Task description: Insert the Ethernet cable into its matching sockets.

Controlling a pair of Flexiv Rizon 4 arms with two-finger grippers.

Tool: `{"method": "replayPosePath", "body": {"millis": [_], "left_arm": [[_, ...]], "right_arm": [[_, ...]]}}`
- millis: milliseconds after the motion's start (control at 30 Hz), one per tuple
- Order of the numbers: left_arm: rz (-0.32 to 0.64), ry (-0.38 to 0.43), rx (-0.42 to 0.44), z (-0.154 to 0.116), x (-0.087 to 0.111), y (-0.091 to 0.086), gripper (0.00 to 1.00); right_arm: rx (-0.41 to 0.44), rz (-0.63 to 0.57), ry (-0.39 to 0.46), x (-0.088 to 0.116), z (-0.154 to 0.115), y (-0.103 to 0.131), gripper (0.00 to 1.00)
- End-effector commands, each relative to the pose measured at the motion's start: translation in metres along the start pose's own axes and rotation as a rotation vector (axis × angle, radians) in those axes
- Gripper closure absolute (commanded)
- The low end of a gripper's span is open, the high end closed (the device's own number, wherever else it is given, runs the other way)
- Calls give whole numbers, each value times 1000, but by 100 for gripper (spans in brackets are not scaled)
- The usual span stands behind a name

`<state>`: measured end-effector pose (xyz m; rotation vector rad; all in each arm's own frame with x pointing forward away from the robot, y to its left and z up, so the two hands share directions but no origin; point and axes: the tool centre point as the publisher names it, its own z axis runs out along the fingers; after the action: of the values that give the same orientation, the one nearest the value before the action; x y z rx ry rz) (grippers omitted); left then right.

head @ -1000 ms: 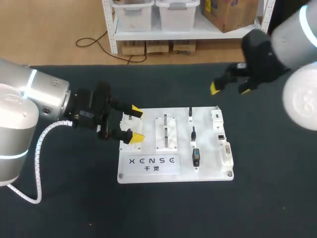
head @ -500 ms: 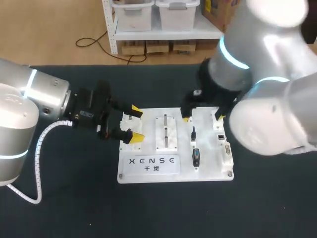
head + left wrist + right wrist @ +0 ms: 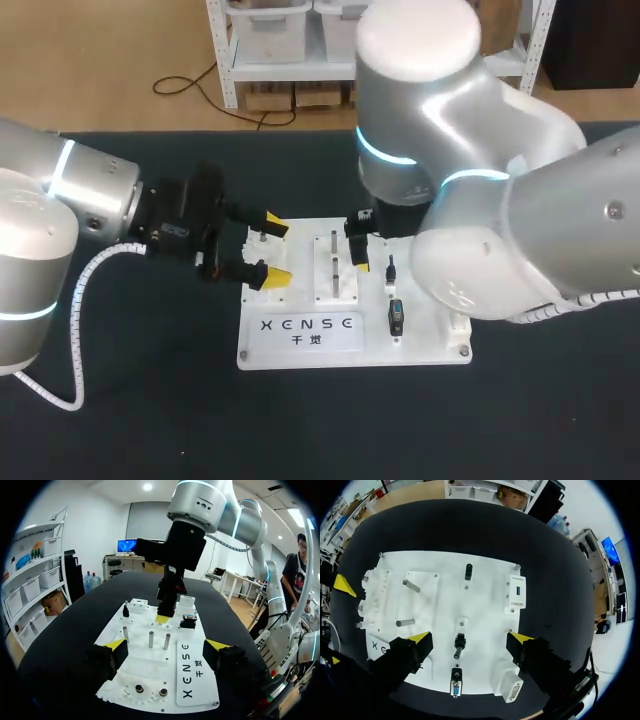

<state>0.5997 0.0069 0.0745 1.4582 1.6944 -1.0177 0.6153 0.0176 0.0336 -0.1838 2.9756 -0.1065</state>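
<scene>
Two arms here over one white board (image 3: 300,358), which sits mid-frame on the dark bench (image 3: 120,420).

The left gripper (image 3: 275,252) comes in from the left of the frame. Its two yellow-tipped fingers are spread wide apart, straddling the board's left edge near its upper-left corner. They're gripping nothing, and I can't tell whether they actually touch the board.

The right arm (image 3: 450,200) is huge in the head view and blocks the right side of the board. Only one of its yellow tips peeks out, near the board's middle. Its own wrist camera shows the right gripper (image 3: 470,639) with fingers wide apart too, hanging above the board and holding nothing.

Counting what's on the board, there are three dark connector bits in a line:
- a small black stub (image 3: 468,571) well ahead of the right fingers
- a black plug (image 3: 460,642) with a metal pin, on the board right between those fingers
- a black connector (image 3: 455,687) with a pinned face, further back under the gripper

Honestly, I can't tell which of these, if any, is the Ethernet one.

There are also two white socket pieces. One is a white block with a blue port (image 3: 516,592) ahead of one right finger, and the other is a white block (image 3: 507,685) with a port in its face, behind that same finger.

The left wrist camera adds three metal pegs (image 3: 150,639) standing upright just ahead of the left fingers. It also shows two short round metal pegs near the board edge under them.
</scene>
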Motion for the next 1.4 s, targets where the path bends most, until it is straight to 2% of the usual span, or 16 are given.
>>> {"method": "replayPosePath", "body": {"millis": [33, 133, 200, 333, 400, 433, 467, 600, 667, 767, 1100, 1400], "left_arm": [[1, -2, 1, 1, 1, 1, 0], [1, -2, 1, 1, 1, 1, 0], [1, -2, 1, 1, 1, 1, 0], [1, -2, 1, 1, 1, 1, 0], [1, -2, 1, 1, 1, 1, 0], [1, -2, 1, 1, 1, 1, 0], [1, -2, 1, 1, 1, 1, 0], [1, -2, 1, 1, 1, 1, 0], [1, -2, 1, 1, 1, 1, 0], [1, -2, 1, 1, 1, 1, 0], [1, -2, 1, 1, 1, 1, 0], [1, -2, 1, 1, 1, 1, 0]], "right_arm": [[6, 6, 7, 0, 5, 4, 0], [-5, 4, 6, 0, 7, 4, 0], [-5, 3, 3, 0, 9, 4, 6], [-13, 2, 4, 0, 10, 4, 8], [-26, 6, 10, 1, 11, 5, 21], [-29, 6, 8, 2, 11, 5, 43], [-31, 4, 6, 2, 11, 6, 57], [-39, 0, 5, 1, 12, 7, 71], [-41, 1, 7, 1, 12, 7, 87], [-49, 2, 9, 0, 12, 7, 100], [-93, -3, 11, 0, 9, 11, 100], [-104, -10, 3, -4, -23, -2, 100]]}}
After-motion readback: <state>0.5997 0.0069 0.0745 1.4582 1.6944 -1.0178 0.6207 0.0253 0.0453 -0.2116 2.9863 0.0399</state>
